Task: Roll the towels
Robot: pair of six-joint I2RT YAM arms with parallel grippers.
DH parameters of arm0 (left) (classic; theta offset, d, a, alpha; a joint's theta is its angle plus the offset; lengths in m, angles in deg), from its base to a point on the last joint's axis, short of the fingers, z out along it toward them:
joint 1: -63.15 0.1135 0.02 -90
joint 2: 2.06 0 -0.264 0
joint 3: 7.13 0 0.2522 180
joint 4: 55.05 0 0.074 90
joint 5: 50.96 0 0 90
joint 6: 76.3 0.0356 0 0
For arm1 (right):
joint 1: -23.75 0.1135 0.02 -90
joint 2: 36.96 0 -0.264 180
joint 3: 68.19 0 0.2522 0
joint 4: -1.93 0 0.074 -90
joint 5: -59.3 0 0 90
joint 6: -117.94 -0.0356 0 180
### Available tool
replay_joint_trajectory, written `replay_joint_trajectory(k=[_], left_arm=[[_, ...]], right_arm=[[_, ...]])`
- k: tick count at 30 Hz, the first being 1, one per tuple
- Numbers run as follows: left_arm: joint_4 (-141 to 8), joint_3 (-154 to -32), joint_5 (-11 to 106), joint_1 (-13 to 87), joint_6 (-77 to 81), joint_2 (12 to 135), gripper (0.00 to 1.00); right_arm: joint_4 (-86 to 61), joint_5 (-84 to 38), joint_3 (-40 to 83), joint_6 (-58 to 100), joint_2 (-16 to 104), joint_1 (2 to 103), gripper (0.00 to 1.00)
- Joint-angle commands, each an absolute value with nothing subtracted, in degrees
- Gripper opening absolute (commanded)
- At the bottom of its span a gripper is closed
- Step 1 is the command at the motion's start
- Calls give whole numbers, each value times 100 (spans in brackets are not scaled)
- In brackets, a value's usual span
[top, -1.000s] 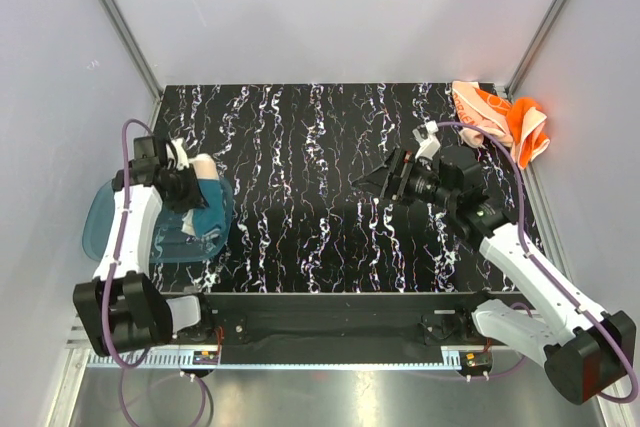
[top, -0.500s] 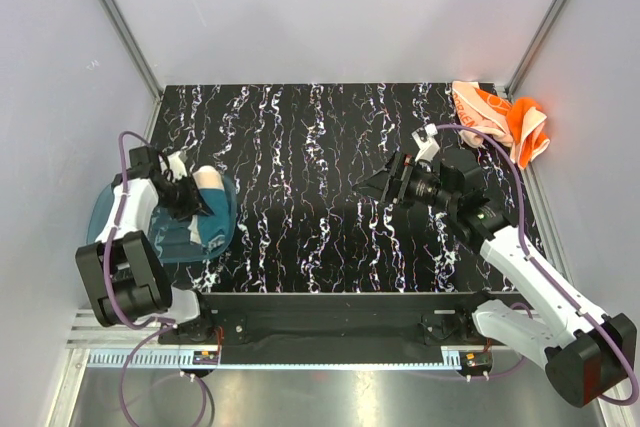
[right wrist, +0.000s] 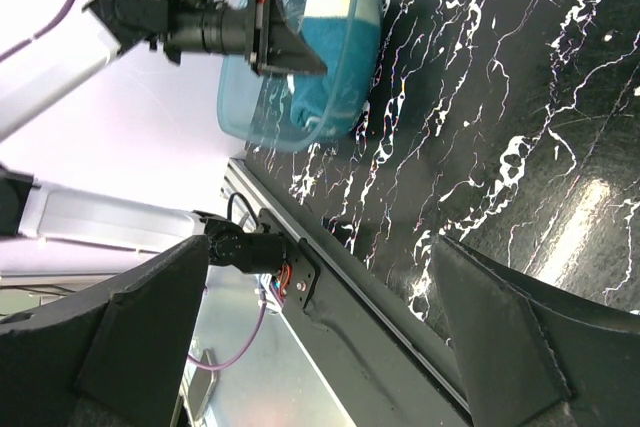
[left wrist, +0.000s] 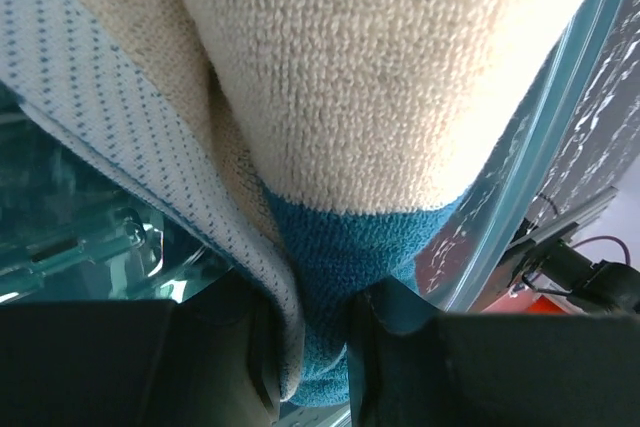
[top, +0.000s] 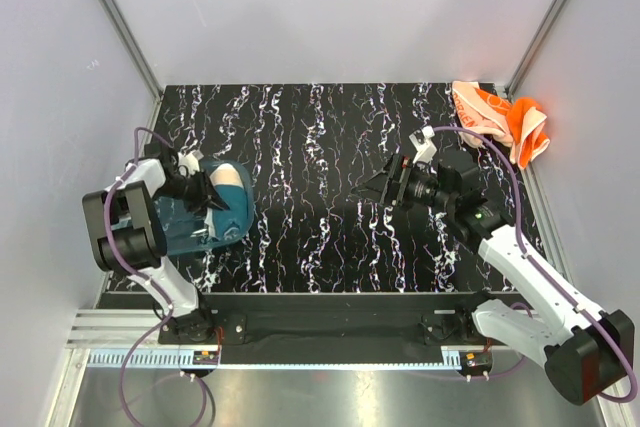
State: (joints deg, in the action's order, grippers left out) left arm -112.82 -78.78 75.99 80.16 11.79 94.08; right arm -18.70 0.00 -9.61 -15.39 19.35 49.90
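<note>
Black white-veined table [top: 320,137], plain white walls [top: 330,7] around. Left gripper [left wrist: 312,357] jaws narrow, pinched on teal towel [left wrist: 350,97], which sits in blue tray [top: 185,239] at left edge. Right gripper [top: 382,183] jaws wide, empty, over table. Orange towel [top: 500,119] bunched in far right corner

Teal towel [left wrist: 340,247]: teal-blue face, cream looped reverse. One fold cream with a fine blue dot grid.
Orange towel [top: 522,127]: bright orange, peach reverse.
Tray [right wrist: 250,97]: translucent blue.
Table [top: 320,197]: black, white marble veining, faint violet tint in veins.
My left fingers [left wrist: 100,357]: matt black.
My right fingers [right wrist: 500,347]: same black.
My right arm [top: 530,272]: white links, black joints.
</note>
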Motion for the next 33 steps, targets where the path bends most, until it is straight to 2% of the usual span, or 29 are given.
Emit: replay_joint_trajectory(k=[1, 10, 20, 28, 32, 33], left_arm=[[-11178, -8547, 7938, 7958, 1457, 9839, 0], [-11258, -9559, 8280, 7818, 1441, 11017, 0], [-12066, -11352, 8308, 7475, 1906, 12317, 0], [-12329, -12310, 8298, 7484, 1871, 12959, 0], [-12391, -12364, 8255, 7475, 1906, 12934, 11], [-12331, -12320, 8185, 7458, 1880, 12890, 18]], right_arm=[[-1745, 50, -908, -1513, 1911, 5021, 100], [-1939, -187, -794, -1337, 1973, 5021, 100], [-1903, -266, -653, -1310, 2201, 5021, 100], [-2114, -372, -556, -1214, 2184, 5012, 100], [-2158, -433, -556, -1205, 2140, 5012, 100], [-2158, -433, -565, -1222, 2140, 5012, 100]])
